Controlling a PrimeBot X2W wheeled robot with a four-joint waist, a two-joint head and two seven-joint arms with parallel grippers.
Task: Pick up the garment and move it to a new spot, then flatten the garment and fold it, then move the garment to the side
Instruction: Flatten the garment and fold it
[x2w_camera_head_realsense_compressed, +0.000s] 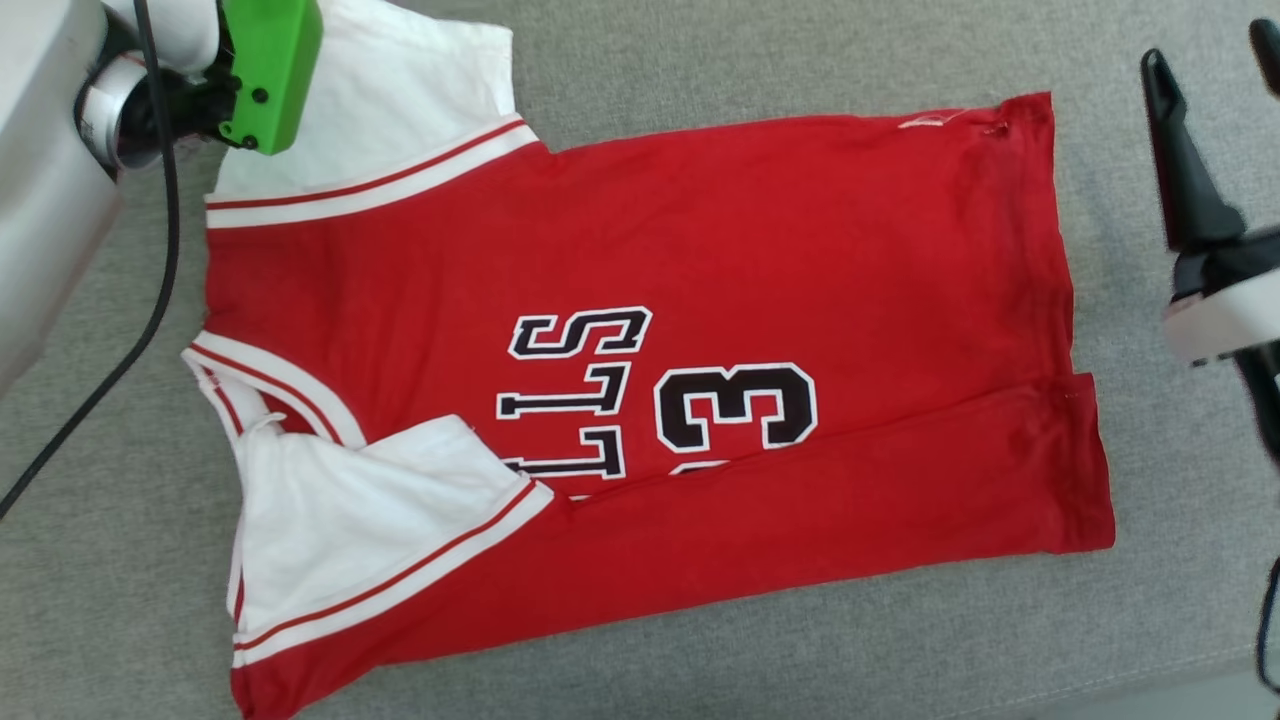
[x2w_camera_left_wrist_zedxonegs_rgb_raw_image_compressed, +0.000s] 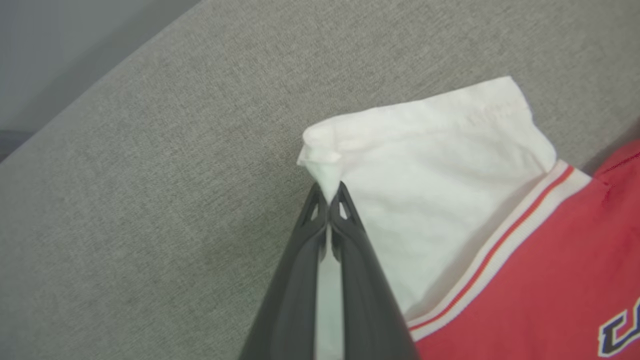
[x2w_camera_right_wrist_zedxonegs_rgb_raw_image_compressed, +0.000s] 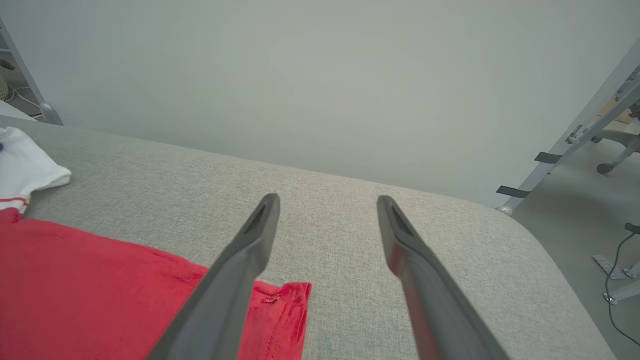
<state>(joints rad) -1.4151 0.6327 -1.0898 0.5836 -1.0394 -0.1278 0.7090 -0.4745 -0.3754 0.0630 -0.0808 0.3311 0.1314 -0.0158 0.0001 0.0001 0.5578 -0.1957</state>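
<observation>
The red garment (x2w_camera_head_realsense_compressed: 700, 250) lies flat on the grey cushion, collar to the left and hem to the right, with black letters and a 3 on the chest. Its near long side is folded over the body, with the near white sleeve on top. In the left wrist view my left gripper (x2w_camera_left_wrist_zedxonegs_rgb_raw_image_compressed: 329, 192) is shut on the corner of the far white sleeve (x2w_camera_left_wrist_zedxonegs_rgb_raw_image_compressed: 440, 190), which bunches at the tips. In the head view that arm's green wrist part (x2w_camera_head_realsense_compressed: 270, 70) stands over the sleeve. My right gripper (x2w_camera_head_realsense_compressed: 1215, 70) hangs open right of the hem (x2w_camera_right_wrist_zedxonegs_rgb_raw_image_compressed: 280, 305), its fingers (x2w_camera_right_wrist_zedxonegs_rgb_raw_image_compressed: 260, 225) apart with nothing between them.
The grey cushioned surface (x2w_camera_head_realsense_compressed: 800, 60) runs under everything; its rounded far-right corner (x2w_camera_right_wrist_zedxonegs_rgb_raw_image_compressed: 505, 220) drops to the floor. A black cable (x2w_camera_head_realsense_compressed: 160, 250) hangs from the left arm. Metal frame legs (x2w_camera_right_wrist_zedxonegs_rgb_raw_image_compressed: 575, 145) and a pale wall stand beyond the cushion.
</observation>
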